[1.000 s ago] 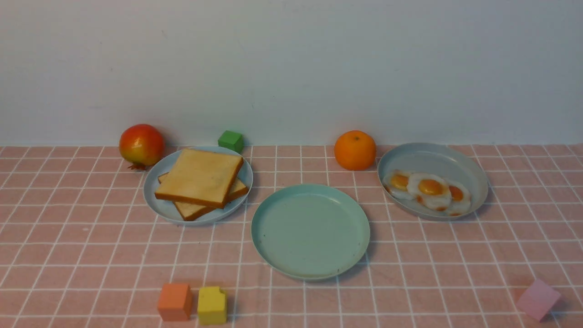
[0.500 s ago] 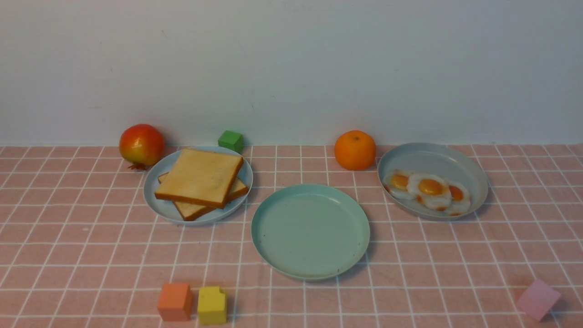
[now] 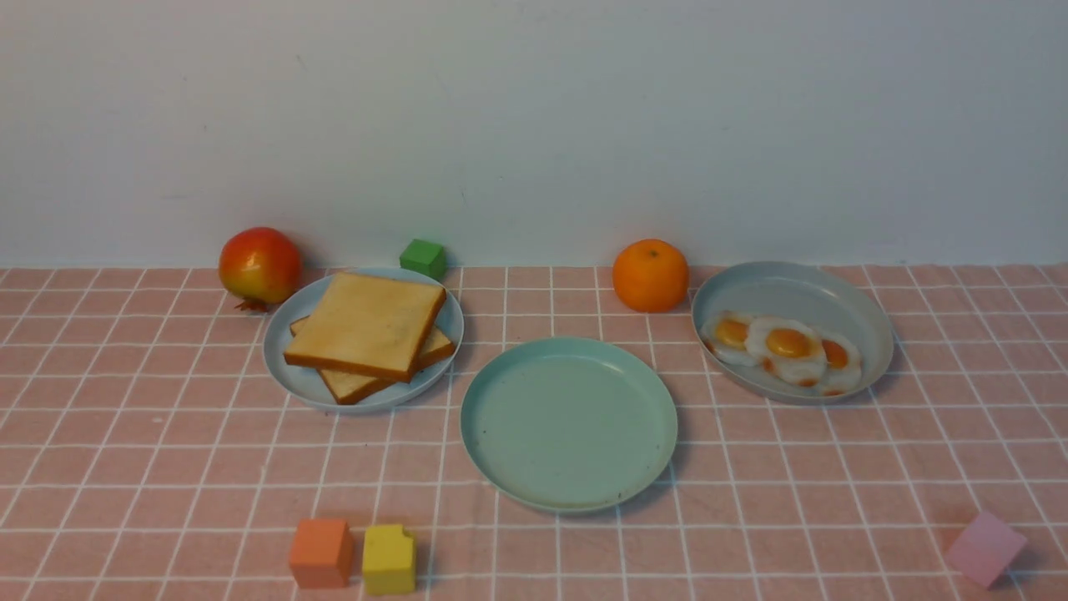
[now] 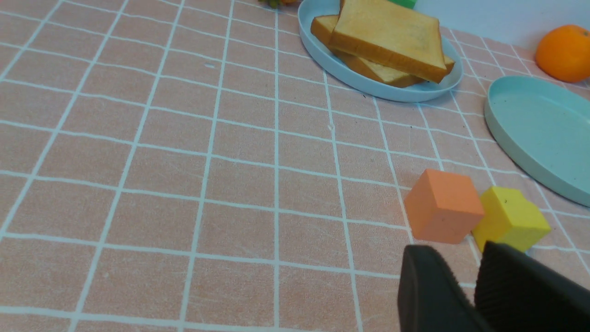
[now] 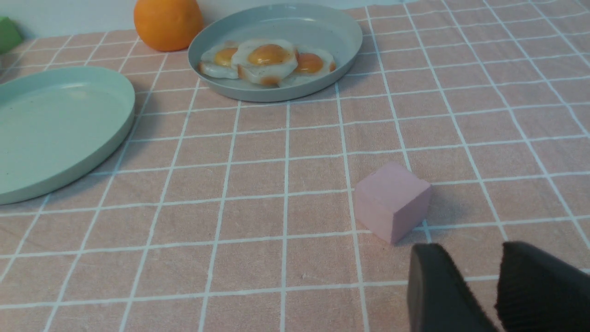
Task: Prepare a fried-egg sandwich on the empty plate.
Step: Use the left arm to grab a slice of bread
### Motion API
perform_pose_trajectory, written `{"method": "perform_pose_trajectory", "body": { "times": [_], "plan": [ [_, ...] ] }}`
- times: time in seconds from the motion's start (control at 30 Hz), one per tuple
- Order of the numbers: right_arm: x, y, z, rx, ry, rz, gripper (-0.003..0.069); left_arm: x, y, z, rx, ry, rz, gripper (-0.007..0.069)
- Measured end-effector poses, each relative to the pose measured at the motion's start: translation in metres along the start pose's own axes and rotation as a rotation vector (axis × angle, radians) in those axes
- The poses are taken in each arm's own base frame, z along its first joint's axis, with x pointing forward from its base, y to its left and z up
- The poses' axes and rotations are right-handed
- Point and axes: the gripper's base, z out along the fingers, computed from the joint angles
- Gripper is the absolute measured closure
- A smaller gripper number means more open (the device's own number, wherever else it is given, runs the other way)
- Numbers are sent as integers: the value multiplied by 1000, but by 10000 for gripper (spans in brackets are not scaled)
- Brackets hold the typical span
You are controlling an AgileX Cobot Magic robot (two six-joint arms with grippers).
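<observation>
Reading the front view like a clock, with the empty plate (image 3: 569, 426) as the hub and 12 pointing at the wall. The pink checked tablecloth (image 3: 167, 467) covers everything. That mint plate has nothing on it, so no sandwich yet.

At about 2 sits the grey-blue dish (image 3: 793, 288), a little apart from the hub, with three fried eggs (image 3: 788, 344) overlapping along its near side. At 10 is the pale blue plate (image 3: 288, 380), just beside the mint one, carrying two toast slices (image 3: 367, 324) stacked a bit askew.

The pomegranate (image 3: 259, 265) is farther out at 10, touching or nearly touching the blue plate's rim, can't tell which. The orange (image 3: 651, 275) is at 1, just beside the dish.

Cubes: pink cube (image 3: 986, 547) way out at 4, tilted. The orange cube (image 3: 320, 553) and yellow cube (image 3: 389, 559) sit side by side at 8. The green cube (image 3: 422, 257) is at 11, behind the toast plate.

Both arms are out of the front view. On the wrist cams, the left gripper (image 4: 465, 263) has its fingers a little apart with nothing between them, low near the orange and yellow cubes. The right gripper (image 5: 477, 258) is the same, slightly spread and empty-handed, near the pink cube.
</observation>
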Motion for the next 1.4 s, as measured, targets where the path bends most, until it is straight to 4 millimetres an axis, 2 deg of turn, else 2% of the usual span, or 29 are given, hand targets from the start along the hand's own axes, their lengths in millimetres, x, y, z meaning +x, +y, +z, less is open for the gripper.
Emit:
{"method": "perform_pose_trajectory", "body": {
  "times": [0.1,0.2,0.27,0.3,0.4,0.47,0.57,0.6,0.73,0.77,0.8,0.87,1.0,1.17,1.27,1.4],
  "plan": [
    [0,0,0,0,0,0,419,-1,-1,0,10,-20,-33,410],
    [0,0,0,0,0,0,419,-3,-4,0,56,-45,-220,406],
    [0,0,0,0,0,0,419,-9,-8,0,119,-95,-479,404],
    [0,0,0,0,0,0,419,-9,-8,0,123,-100,-492,404],
    [0,0,0,0,0,0,419,-18,-9,-2,189,-171,-771,402],
    [0,0,0,0,0,0,419,-23,-8,-3,209,-218,-863,402],
    [0,0,0,0,0,0,419,-31,-10,-6,237,-242,-906,422],
    [0,0,0,0,0,0,419,-32,-11,-7,240,-238,-900,426],
    [0,0,0,0,0,0,419,-67,-37,-28,323,-195,-671,555],
    [0,0,0,0,0,0,419,-67,-39,-28,319,-174,-645,561],
    [0,0,0,0,0,0,419,-80,-48,-31,323,-129,-553,603],
    [0,0,0,0,0,0,419,-97,-61,-24,301,0,-368,612],
    [0,0,0,0,0,0,419,-123,-78,9,263,299,-128,612],
    [0,0,0,0,0,0,419,-156,-100,53,290,526,-18,612],
    [0,0,0,0,0,0,419,-166,-116,73,325,576,53,612],
    [0,0,0,0,0,0,419,-163,-140,92,346,657,161,612]
  ]
}}
